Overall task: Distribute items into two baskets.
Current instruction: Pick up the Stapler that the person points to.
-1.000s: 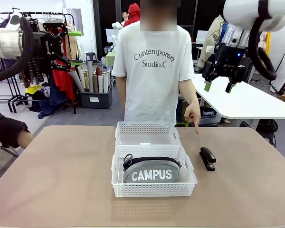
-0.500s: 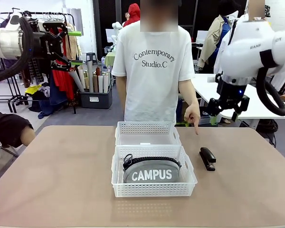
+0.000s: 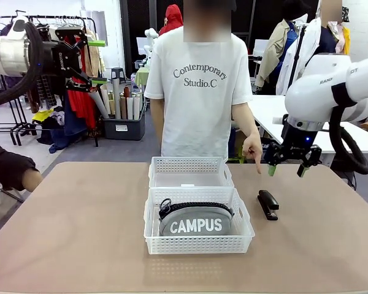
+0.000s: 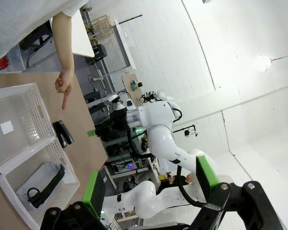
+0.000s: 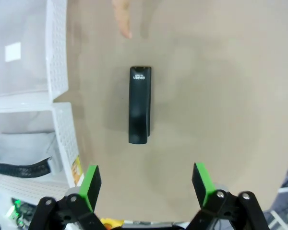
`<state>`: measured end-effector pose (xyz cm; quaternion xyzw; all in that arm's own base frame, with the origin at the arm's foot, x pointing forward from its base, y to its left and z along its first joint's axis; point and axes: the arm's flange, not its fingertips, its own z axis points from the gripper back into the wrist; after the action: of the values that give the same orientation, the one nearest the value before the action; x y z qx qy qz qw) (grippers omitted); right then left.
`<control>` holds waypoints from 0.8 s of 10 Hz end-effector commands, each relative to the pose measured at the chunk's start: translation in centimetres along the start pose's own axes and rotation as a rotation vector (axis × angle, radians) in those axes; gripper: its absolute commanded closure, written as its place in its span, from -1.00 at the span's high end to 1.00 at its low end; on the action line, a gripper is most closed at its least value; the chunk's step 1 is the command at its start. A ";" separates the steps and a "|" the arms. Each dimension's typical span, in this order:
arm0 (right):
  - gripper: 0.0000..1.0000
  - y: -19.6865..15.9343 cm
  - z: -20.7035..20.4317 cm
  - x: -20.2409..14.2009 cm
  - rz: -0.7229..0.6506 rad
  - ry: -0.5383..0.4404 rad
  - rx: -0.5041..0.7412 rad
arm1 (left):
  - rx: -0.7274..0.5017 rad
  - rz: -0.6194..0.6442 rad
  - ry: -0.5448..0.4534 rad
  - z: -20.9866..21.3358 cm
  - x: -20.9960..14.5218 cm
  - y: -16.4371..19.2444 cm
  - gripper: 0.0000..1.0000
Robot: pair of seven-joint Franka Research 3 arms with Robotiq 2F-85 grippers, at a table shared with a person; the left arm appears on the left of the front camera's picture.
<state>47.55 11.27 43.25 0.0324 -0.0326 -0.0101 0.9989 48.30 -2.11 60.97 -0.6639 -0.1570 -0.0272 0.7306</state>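
Note:
Two white lattice baskets stand end to end mid-table. The far basket holds nothing I can see. Inside the near basket lies the grey "CAMPUS" pouch. The black stapler lies on the table right of the baskets. My right gripper hangs open above the table, roughly over the stapler, nothing between its fingers. My left gripper is open, high at the far left, away from the table. The stapler also shows from there.
A person in a white T-shirt stands at the far edge; one hand points a finger down near the stapler. Bare tan tabletop stretches left and right of the baskets. Another person's knee shows at the left edge.
My right arm has come down from high at the upper right to a short way above the table, roughly over the stapler. The left arm, baskets, pouch and stapler have stayed put.

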 end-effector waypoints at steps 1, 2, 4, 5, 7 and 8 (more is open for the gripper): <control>1.00 0.6 -1.8 0.6 -0.014 0.016 -0.032 | -0.002 0.001 0.000 0.0 0.0 -0.2 1.00; 1.00 1.0 -2.9 0.7 -0.007 0.026 -0.039 | -0.002 0.001 0.000 0.0 0.0 -0.2 1.00; 1.00 1.6 -4.2 0.9 -0.030 0.046 -0.027 | -0.002 0.001 0.000 0.0 0.0 -0.2 1.00; 1.00 1.8 -4.9 1.1 -0.037 0.043 -0.040 | -0.002 0.001 0.000 0.0 0.0 -0.2 1.00; 1.00 2.0 -3.1 2.0 -0.004 0.050 -0.003 | -0.002 0.001 0.000 0.0 0.0 -0.2 1.00; 1.00 1.1 -5.3 0.7 -0.007 0.069 -0.020 | -0.002 0.001 0.000 0.0 0.0 -0.2 1.00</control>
<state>49.12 12.86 38.82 0.0249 -0.0022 -0.0122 0.9996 48.30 -2.11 60.97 -0.6639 -0.1570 -0.0272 0.7306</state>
